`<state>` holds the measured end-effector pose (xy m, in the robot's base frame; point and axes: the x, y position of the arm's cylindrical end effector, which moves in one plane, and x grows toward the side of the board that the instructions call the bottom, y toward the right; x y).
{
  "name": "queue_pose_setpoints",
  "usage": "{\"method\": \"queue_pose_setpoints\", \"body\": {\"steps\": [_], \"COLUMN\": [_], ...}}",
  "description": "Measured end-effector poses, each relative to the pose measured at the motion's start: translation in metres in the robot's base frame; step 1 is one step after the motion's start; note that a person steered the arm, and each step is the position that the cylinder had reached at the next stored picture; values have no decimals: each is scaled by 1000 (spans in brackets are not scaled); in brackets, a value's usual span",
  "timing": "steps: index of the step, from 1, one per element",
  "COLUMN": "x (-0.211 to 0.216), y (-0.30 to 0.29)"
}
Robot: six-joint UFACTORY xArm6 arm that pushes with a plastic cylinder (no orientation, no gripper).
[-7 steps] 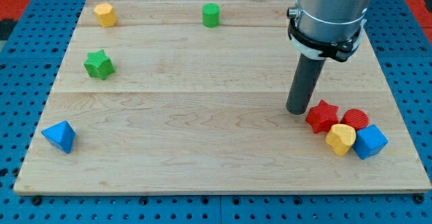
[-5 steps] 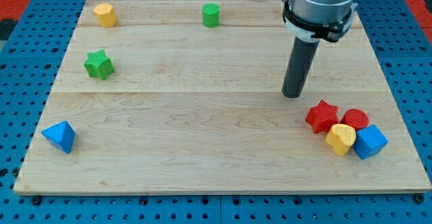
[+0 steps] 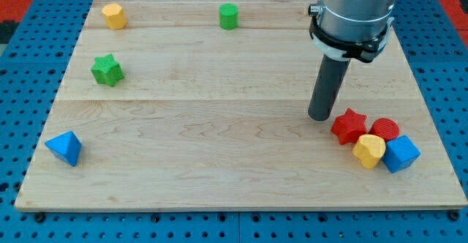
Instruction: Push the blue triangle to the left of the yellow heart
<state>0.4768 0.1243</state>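
A: What is the biggest thing here?

B: The pale wooden table (image 3: pixel 219 162), made of long planks with a fine grain. It lies on a blue perforated base (image 3: pixel 29 89). Next in size is the grey metal cylinder of the arm (image 3: pixel 355 12); its upper part is cut off by the view's top edge.

A: And the tool?

B: There are no jaws to open or close, only a straight dark rod (image 3: pixel 327 86). My tip (image 3: pixel 319 117) stands on the table just beside the red star block (image 3: pixel 349 125), at its left; I cannot tell if they touch.

A: Where are the task's blocks?

B: The blue triangle block (image 3: pixel 64 148) is near the view's bottom left corner, alone, well apart from my tip. The yellow heart block (image 3: pixel 368 151) is at the view's bottom right, in a tight cluster between the red star block and a blue cube block (image 3: pixel 401 154). A red round block (image 3: pixel 385 129) behind it is partly hidden.

A: Others?

B: A green star block (image 3: pixel 107 69) at the left, a yellow block (image 3: pixel 112 15) with many sides and a green cylinder block (image 3: pixel 229 15) near the top. All look matte.
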Motion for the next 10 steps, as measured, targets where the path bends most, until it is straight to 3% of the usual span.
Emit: {"method": "queue_pose_setpoints", "body": {"steps": [1, 4, 5, 7, 9, 10], "x": [-2, -1, 18, 56, 69, 72], "y": [-47, -412, -428, -365, -429, -375]}}
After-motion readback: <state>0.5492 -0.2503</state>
